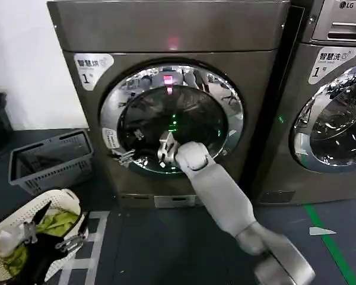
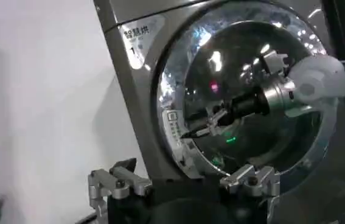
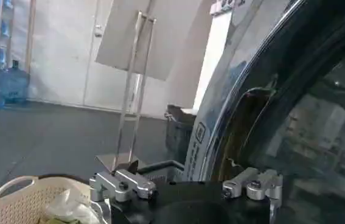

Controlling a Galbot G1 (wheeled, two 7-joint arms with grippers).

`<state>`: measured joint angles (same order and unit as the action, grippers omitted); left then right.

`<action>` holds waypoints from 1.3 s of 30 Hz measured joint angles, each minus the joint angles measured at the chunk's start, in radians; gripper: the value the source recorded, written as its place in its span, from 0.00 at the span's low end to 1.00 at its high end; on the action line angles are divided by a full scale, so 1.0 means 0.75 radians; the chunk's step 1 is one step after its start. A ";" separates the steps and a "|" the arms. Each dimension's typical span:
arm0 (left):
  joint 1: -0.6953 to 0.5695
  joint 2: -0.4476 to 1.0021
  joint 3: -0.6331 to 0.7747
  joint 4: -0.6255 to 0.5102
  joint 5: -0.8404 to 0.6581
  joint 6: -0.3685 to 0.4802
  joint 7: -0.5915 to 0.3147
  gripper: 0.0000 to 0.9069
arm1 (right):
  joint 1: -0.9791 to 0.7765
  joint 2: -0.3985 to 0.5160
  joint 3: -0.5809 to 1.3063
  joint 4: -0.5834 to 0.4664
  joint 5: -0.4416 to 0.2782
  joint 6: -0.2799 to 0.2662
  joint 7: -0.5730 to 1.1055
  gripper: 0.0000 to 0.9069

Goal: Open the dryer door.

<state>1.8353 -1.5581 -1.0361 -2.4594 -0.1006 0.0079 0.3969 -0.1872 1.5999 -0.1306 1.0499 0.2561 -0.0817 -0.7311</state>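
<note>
Two hands: left hand (image 1: pixel 47 234) parked low over laundry basket (image 1: pixel 6 222), fingers apart, empty. Right hand (image 1: pixel 126 157) reaches to dryer door (image 1: pixel 228 98) lower-left rim, fingers spread near handle, prob. to hook it. Door looks shut on dryer (image 1: pixel 166 27).

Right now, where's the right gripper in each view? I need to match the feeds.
Head view: right gripper at the dryer door's lower-left chrome rim.
Left wrist view: right gripper at the door rim, beside the small label.
Right wrist view: own fingers against the door.
Shared landmark: the rim label.
</note>
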 joint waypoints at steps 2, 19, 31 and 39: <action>-0.001 0.001 -0.003 0.000 0.000 0.012 0.003 1.00 | 0.009 0.014 -0.001 -0.033 -0.004 0.007 -0.004 1.00; -0.166 0.115 -0.115 0.153 -0.223 0.009 0.017 1.00 | -0.134 -0.114 -0.017 0.166 0.128 -0.027 -0.249 1.00; -0.371 0.316 -0.227 0.424 -0.436 0.121 0.248 1.00 | -0.253 -0.271 0.032 0.367 0.298 -0.054 -0.533 1.00; -0.510 0.537 -0.174 0.625 -0.558 0.177 0.307 1.00 | -0.326 -0.373 0.054 0.480 0.328 0.008 -0.787 1.00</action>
<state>1.4526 -1.1557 -1.1664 -1.9905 -0.5189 0.1409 0.6269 -0.4316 1.3199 -0.0900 1.4097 0.5020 -0.0758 -1.3212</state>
